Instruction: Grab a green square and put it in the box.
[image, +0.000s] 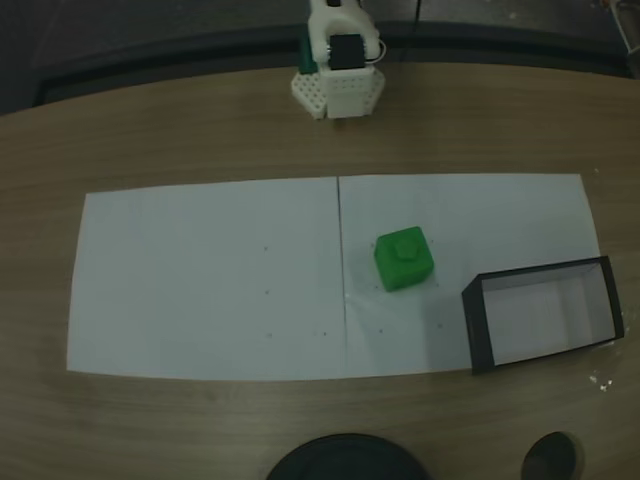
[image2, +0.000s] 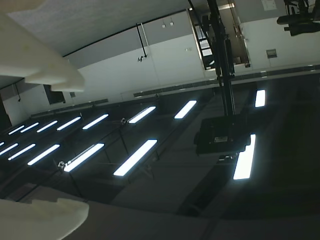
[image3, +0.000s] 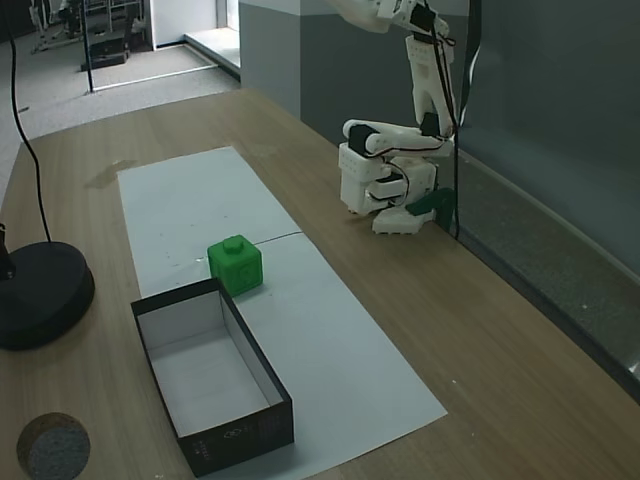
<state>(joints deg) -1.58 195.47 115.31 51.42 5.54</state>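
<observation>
— What does the fixed view from above the counter (image: 150, 140) show?

— The arm's white base (image: 338, 92) stands at the far edge. The cube (image: 403, 259) sits on white paper (image: 200, 280), studded face up, just left of the box (image: 478, 325) and not touching it. The box lies open with a bare white floor. Two dark discs, one large (image: 345, 458) and one small (image: 552, 458), sit at the near edge.

— And the pincer?

— The wrist view has it. The pincer (image2: 57, 145) points up at a ceiling with lit light strips (image2: 135, 157). Two white fingers (image2: 40, 70) enter from the left, one high and one low, spread wide with ceiling between them. They pinch nothing and touch nothing.

— The other fixed view?

— The arm (image3: 425, 70) is folded up over its base (image3: 385, 190) beside a dark wall, rising out of the top edge. The cube (image3: 235, 264) lies well apart from it on the paper, close by the box's (image3: 260, 365) short wall. The box is farther still from the arm. A black round base (image3: 40, 295) stands at the left.
</observation>
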